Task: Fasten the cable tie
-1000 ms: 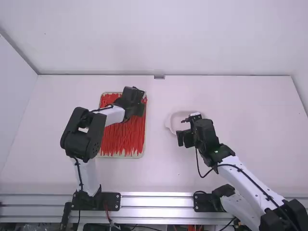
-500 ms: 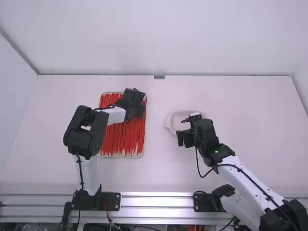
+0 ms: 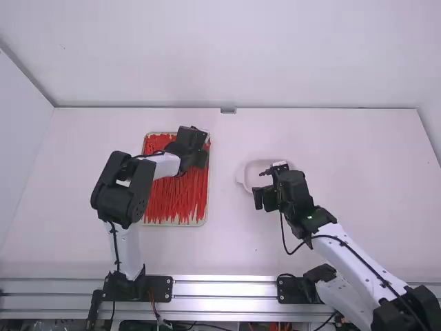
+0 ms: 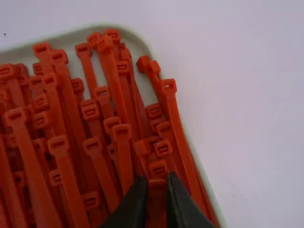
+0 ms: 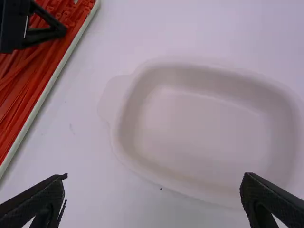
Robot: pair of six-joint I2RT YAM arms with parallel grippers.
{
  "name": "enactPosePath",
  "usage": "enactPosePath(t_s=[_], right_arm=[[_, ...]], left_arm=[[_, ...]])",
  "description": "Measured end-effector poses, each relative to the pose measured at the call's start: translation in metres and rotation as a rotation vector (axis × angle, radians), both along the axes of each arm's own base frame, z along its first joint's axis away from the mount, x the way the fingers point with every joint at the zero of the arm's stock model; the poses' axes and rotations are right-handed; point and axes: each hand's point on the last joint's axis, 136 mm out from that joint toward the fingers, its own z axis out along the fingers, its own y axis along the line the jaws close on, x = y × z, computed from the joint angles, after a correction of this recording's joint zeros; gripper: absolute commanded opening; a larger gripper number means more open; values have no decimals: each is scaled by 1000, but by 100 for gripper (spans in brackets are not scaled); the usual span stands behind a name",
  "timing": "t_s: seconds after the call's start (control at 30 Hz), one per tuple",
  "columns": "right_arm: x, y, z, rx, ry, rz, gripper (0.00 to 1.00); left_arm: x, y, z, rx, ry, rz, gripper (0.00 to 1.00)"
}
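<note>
Red cable tie (image 4: 156, 184) is pinched in near-shut left pincer (image 4: 154, 202) at tray (image 4: 137, 34) edge, likely to single it out. Right pincer (image 5: 154, 185), wide open and empty, is poised over white dish (image 5: 110, 97).

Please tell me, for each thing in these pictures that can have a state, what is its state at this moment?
left gripper: shut on one cable tie, low over the tray.
right gripper: open wide above the dish, holding nothing.
cable ties: unfastened, lying straight in a heap.
tray: flat on the table, filled with ties.
dish: upright, empty.
</note>
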Motion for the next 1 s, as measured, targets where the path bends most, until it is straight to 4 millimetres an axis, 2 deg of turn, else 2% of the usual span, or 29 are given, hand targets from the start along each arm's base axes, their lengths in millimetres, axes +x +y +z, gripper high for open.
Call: enactPosePath(t_s=[0.17,0.5,0.63,0.7,0.83,0.9,0.93,0.97,1.0], right_arm=[[0,0,0,-1,-1,1,98],[0,0,-1,-4,2,2,98],[-1,0,-1,-3,2,2,98],[0,0,-1,-6,1,4,98],[1,1,1,-4,-10,8,98],[3,1,4,1,-23,8,98],[3,1,4,1,-23,8,98],[5,2,7,8,-36,6,98],[8,3,10,14,-50,8,98]], left_arm=[[-2,1,-1,5,20,1,2],[7,8,6,20,0,50,2],[6,9,18,18,-7,51,2],[5,10,33,18,-24,54,2],[7,14,92,8,-130,75,2],[5,17,129,-2,-194,86,2],[5,17,129,-2,-194,86,2],[0,20,157,-13,-242,92,2],[-3,22,172,-18,-266,95,2]])
